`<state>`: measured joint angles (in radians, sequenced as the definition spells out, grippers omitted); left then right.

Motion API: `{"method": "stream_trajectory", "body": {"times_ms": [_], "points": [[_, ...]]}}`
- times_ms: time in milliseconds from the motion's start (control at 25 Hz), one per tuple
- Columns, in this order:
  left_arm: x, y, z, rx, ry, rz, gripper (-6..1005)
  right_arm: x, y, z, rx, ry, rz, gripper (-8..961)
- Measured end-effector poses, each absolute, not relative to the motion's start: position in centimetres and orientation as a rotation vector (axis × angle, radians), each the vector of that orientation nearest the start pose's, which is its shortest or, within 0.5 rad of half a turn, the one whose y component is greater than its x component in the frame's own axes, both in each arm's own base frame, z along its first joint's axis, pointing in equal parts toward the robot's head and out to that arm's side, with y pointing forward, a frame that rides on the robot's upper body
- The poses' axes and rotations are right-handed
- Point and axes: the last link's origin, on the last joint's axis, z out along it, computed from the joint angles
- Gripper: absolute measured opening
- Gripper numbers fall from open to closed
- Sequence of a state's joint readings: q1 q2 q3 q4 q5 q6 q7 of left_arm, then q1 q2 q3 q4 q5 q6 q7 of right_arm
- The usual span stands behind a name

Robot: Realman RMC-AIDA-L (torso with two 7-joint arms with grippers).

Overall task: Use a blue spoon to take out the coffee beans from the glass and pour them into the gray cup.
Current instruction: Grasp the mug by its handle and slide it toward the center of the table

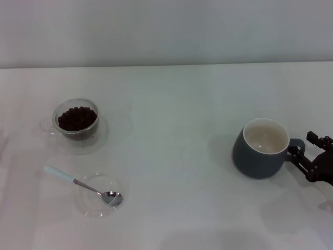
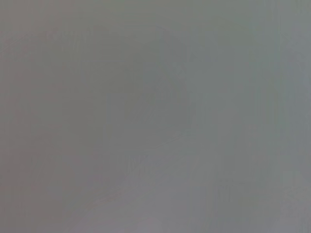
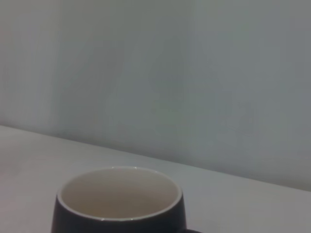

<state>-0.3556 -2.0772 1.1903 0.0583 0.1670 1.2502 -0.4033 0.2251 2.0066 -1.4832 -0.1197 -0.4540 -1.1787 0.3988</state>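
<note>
Still to do: all of it, I judge.
Spoon: blue spoon (image 1: 78, 183) untouched, near left.
Cup: gray cup (image 1: 262, 149) empty.
Right claw (image 1: 303, 154): at cup handle, grip I cannot tell.

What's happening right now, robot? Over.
Right hand at the gray cup handle. Left hand out of sight. Blue spoon untouched on saucer, coffee beans in glass. Nothing in the way.
</note>
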Motion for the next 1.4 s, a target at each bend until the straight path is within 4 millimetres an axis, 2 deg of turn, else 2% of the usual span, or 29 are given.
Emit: {"method": "stream_trajectory", "body": {"times_ms": [680,920,1120,1400], "points": [[-37.4,30.0,2.6,-1.406,-0.690,-0.772,888,39.2,24.6,-1.4,-1.952,0.600,0.517,452],[-37.4,30.0,2.6,-1.405,-0.693,-0.774,887,39.1,24.7,-1.4,-1.959,0.584,0.515,221],[-37.4,30.0,2.5,-1.405,-0.695,-0.776,887,38.8,24.9,-1.5,-1.967,0.573,0.523,172],[-37.3,30.0,2.5,-1.407,-0.693,-0.778,888,37.8,25.4,-2.2,-2.012,0.540,0.551,167]]}}
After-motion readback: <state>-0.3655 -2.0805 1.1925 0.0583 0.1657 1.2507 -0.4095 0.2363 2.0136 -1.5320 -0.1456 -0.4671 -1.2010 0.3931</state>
